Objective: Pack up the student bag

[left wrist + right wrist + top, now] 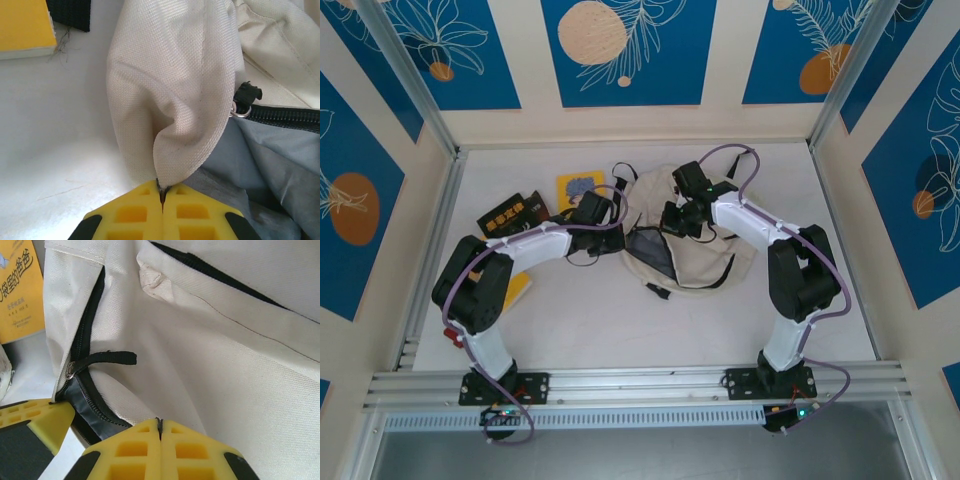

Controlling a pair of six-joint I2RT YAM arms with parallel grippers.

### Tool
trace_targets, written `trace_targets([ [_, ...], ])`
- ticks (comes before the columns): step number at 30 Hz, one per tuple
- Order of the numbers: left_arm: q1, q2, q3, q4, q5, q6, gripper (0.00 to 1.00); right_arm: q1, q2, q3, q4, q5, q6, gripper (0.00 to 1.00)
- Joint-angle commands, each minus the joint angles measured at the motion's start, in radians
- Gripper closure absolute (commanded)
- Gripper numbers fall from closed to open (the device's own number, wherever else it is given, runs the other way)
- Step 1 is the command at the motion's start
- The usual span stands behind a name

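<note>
White-shelled arms (pixel 535 248), black joints, purple cables (pixel 725 150); yellow gridded fingers (pixel 132 216), black trim

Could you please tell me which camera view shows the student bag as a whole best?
The top external view: the student bag shows whole, opening included. Each wrist view gives a close-up patch of its cream fabric and black zipper.

The student bag (pixel 175 100) is coarse-woven matt cream cloth with a smooth grey lining (pixel 270 160); its zipper ring (pixel 241 111) is shiny metal.

Cream walls (pixel 720 60) with blue, orange-dotted panels (pixel 650 70) enclose a white table (pixel 610 320) edged by aluminium rails (pixel 640 380).
</note>
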Motion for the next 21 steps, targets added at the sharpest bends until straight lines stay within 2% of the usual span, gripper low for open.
trace_targets([
  [1,0.007,0.008,-0.004,-0.060,-0.065,0.000,0.95,-0.016,0.000,0.032,-0.067,0.065,0.027,1.00],
  [4,0.008,-0.008,0.011,-0.078,-0.054,0.010,0.86,-0.015,-0.020,0.017,-0.022,-0.007,0.003,1.00],
  [8,0.012,-0.068,0.040,-0.131,-0.027,0.039,0.58,-0.009,-0.041,-0.015,0.044,-0.171,-0.046,1.00],
  [9,0.016,-0.089,0.045,-0.149,-0.024,0.045,0.51,-0.003,-0.044,-0.015,0.042,-0.185,-0.055,0.96],
  [10,0.021,-0.112,0.048,-0.169,-0.026,0.050,0.46,0.004,-0.050,-0.018,0.038,-0.188,-0.057,0.87],
  [13,0.051,-0.187,0.034,-0.210,-0.034,0.064,0.37,0.023,-0.078,-0.032,0.042,-0.195,-0.052,0.61],
  [16,0.109,-0.266,-0.006,-0.244,-0.068,0.078,0.29,0.045,-0.112,-0.036,0.044,-0.174,-0.041,0.41],
  [21,0.261,-0.341,-0.078,-0.322,-0.171,0.079,0.18,0.093,-0.132,-0.031,0.048,-0.135,-0.016,0.24],
])
